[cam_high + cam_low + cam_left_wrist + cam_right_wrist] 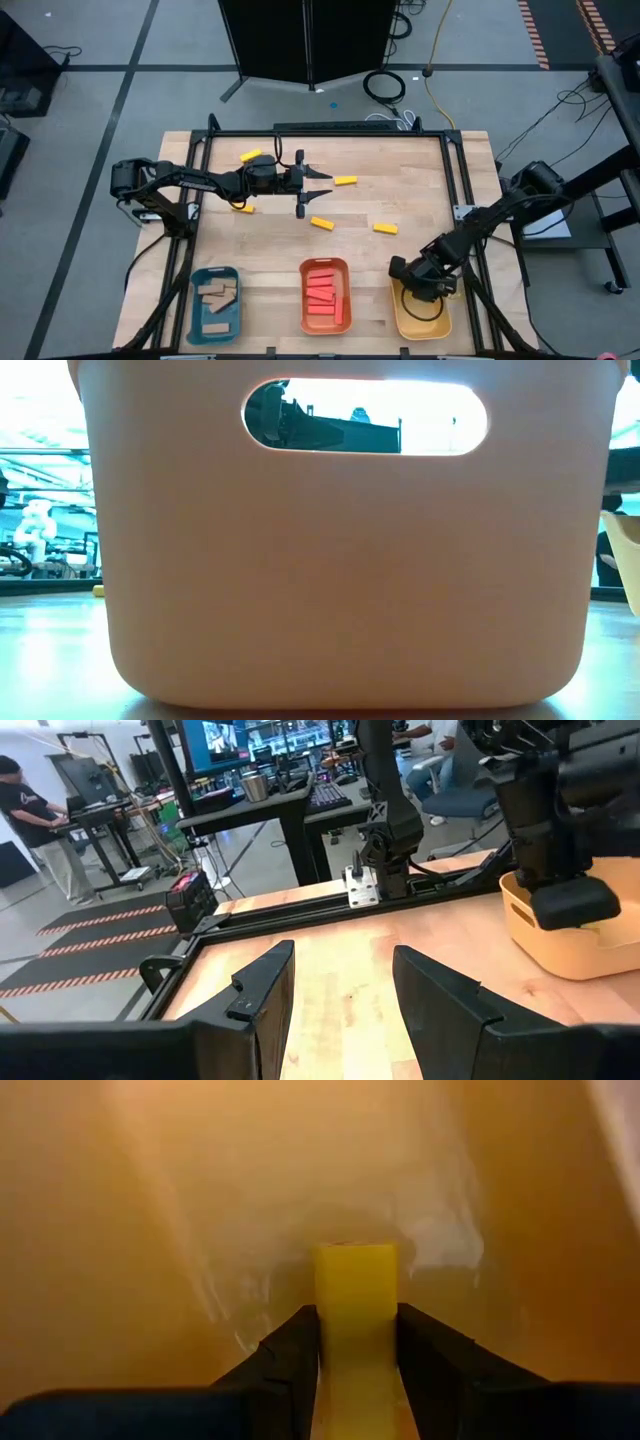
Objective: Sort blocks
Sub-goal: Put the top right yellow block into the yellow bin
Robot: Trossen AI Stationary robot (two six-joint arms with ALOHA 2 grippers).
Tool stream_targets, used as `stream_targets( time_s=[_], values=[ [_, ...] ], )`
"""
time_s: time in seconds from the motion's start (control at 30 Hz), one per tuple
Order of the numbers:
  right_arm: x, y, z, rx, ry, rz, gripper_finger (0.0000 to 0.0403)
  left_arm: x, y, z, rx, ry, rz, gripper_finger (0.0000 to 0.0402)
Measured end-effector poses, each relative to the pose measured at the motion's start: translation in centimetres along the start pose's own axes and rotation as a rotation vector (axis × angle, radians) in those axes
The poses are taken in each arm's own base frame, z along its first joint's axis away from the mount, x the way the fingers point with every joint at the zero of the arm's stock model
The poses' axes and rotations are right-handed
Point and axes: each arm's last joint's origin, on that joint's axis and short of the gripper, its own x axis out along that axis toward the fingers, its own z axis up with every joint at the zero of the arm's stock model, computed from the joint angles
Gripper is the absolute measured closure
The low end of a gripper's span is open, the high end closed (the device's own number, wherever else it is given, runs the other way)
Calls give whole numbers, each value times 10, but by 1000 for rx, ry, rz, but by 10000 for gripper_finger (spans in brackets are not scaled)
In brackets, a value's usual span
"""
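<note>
My right gripper (422,288) reaches down into the yellow tray (420,322) at the near right and is shut on a yellow block (355,1295). In the high view the gripper hides this block. My left gripper (340,990) hovers open over the middle of the table (316,186) with nothing between its fingers. Several yellow blocks lie flat on the wood, among them one at the far left (250,155), one just right of the left gripper (345,181) and one nearer the middle (322,223). My right gripper pinches the yellow block by its two long sides (330,1330) between the two fingers. The fingers come from above, slanting down into the tray, and lie along the block. Its free end (355,1260) sticks out past the fingertips toward the tray's floor; I cannot tell whether it touches.
A blue tray (196,300) with tan blocks and an orange tray (345,290) with red blocks stand along the near edge. The orange tray's wall (340,580) fills the low view. A black frame rail (460,180) borders the table. People sit at desks beyond the table.
</note>
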Motion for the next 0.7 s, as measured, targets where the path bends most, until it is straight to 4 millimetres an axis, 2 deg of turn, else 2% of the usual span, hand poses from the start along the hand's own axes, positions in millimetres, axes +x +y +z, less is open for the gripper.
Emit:
stream_targets(
  time_s=[0.13,0.4,0.7],
  values=[
    [4,-1,-1,17,28,-13,293,0,0,0,0,0,0,233],
    [2,-4,4,17,-20,-47,293,0,0,0,6,-4,2,233],
    [-21,-12,24,113,-34,-51,293,0,0,1,25,-9,10,233]
  ],
)
